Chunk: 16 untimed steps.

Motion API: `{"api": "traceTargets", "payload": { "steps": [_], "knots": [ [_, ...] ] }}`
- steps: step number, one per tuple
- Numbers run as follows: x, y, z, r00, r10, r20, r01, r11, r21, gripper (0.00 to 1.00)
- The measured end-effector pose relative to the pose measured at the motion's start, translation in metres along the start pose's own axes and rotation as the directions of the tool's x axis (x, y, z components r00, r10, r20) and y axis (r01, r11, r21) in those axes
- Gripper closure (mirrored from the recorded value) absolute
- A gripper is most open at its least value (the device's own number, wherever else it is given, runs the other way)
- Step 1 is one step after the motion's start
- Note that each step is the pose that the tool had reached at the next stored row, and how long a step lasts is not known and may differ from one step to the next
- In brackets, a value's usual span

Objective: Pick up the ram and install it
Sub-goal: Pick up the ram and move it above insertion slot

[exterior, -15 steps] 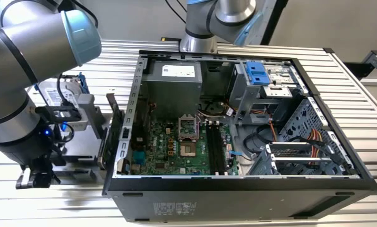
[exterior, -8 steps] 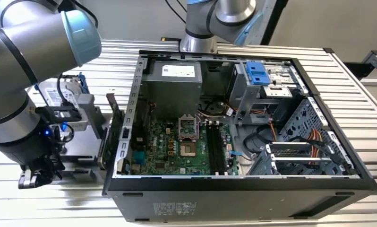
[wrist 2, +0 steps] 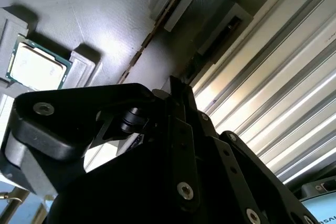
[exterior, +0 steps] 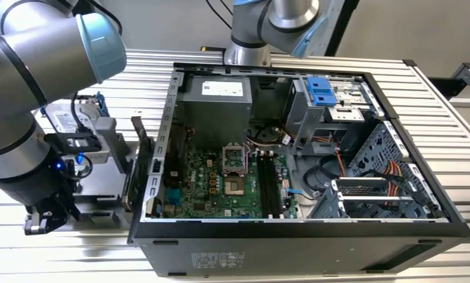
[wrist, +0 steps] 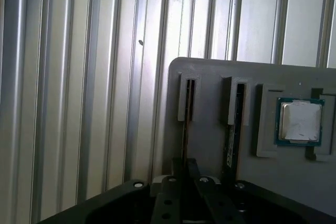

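**Gripper (wrist: 184,167) lined up on the ram (wrist: 185,140) in the parts tray (wrist: 210,103)**

Exterior view first: the open computer case (exterior: 298,239) sits on the slatted metal table (exterior: 54,259). Its motherboard (exterior: 211,183) and the black slots (exterior: 268,183) are in plain sight. The arm (exterior: 23,118) hangs at about 9 o'clock from the case. The gripper (exterior: 42,221) is low at roughly 8 o'clock, just outside the case wall and over the grey tray.

First wrist view: the tray has two raised holders, each with a thin stick standing on edge. The ram is the one farther from the processor chip (wrist: 299,121), and its edge runs straight in under the gripper's tip. The other stick (wrist: 229,145) stands between the ram and the chip. The gripper is closed here.

Second wrist view: same setup from the other side, with the chip (wrist 2: 37,66), the other stick (wrist 2: 152,32), then the ram (wrist 2: 212,48) in line with the gripper (wrist 2: 176,85). The black linkage covers the contact spot, so the grip is not clear here.
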State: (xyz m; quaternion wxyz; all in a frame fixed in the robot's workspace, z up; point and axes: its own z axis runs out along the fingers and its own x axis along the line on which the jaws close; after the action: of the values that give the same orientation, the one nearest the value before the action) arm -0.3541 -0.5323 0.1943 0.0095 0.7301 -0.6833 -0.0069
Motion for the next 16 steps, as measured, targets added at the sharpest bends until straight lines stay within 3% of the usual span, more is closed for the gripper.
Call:
{"api": "traceTargets", "payload": {
  "steps": [16],
  "knots": [
    [0.0005, 0.0, 0.0007, 1.0, 0.0, 0.0001, 0.0, 1.0, 0.0, 1.0]
  ]
}}
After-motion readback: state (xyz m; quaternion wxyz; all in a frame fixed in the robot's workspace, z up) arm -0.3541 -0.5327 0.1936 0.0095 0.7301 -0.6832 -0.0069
